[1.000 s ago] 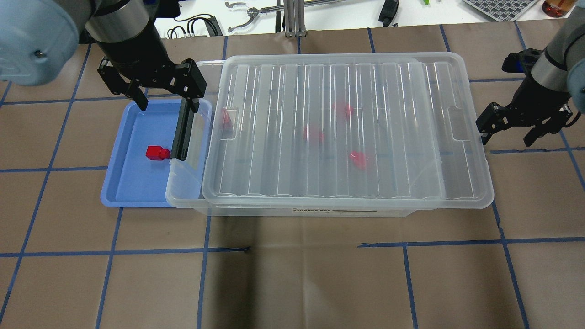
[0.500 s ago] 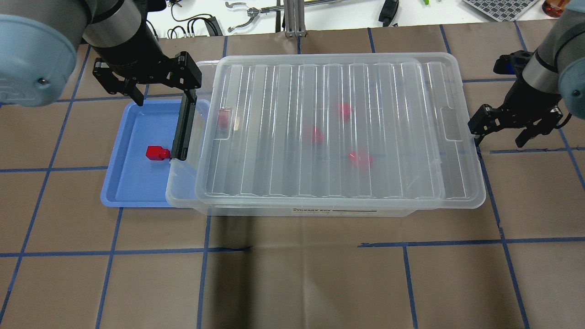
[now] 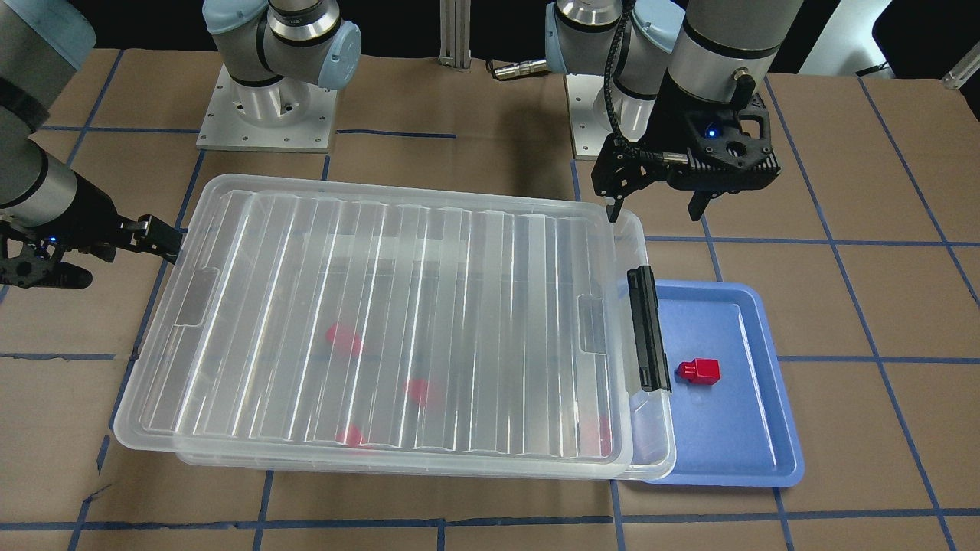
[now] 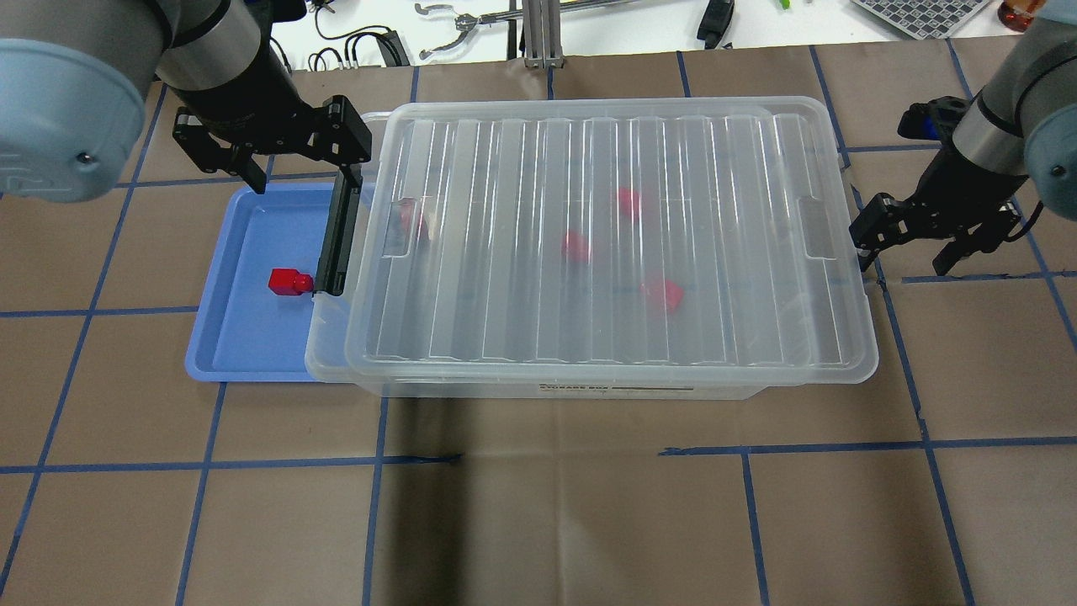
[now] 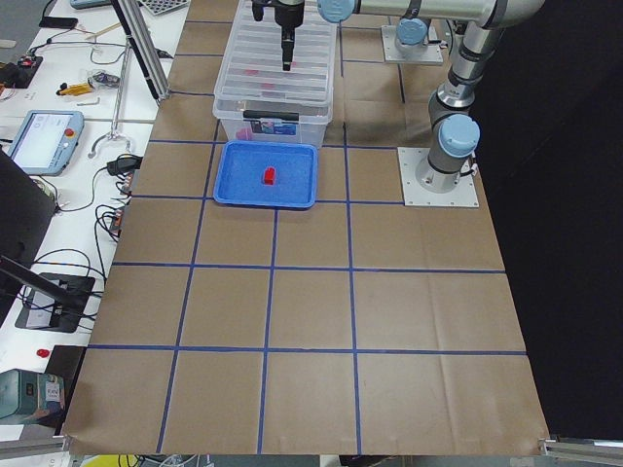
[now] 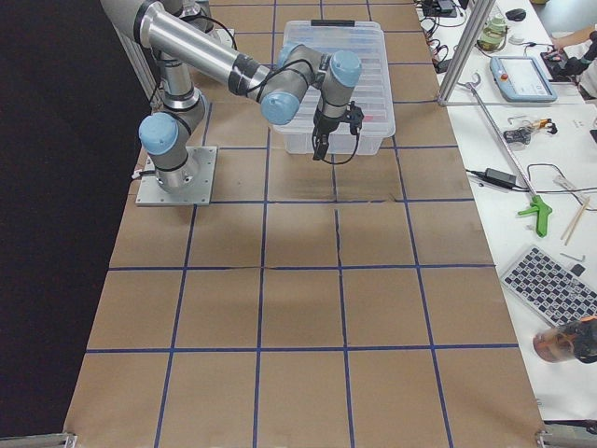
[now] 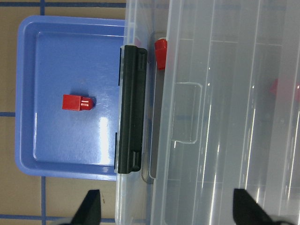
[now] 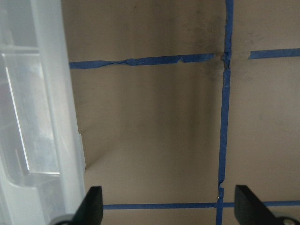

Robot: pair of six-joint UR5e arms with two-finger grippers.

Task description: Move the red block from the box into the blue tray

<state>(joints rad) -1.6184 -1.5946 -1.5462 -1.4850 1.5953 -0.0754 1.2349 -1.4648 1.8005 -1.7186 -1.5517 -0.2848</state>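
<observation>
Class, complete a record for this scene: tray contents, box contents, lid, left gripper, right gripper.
tray contents: one red block in the blue tray
box contents: four red blocks inside the box
lid: on the box, offset; strip by the black latch uncovered
left gripper: open, empty, raised near that latch
right gripper: open, empty, finger against the lid's short edge
</observation>
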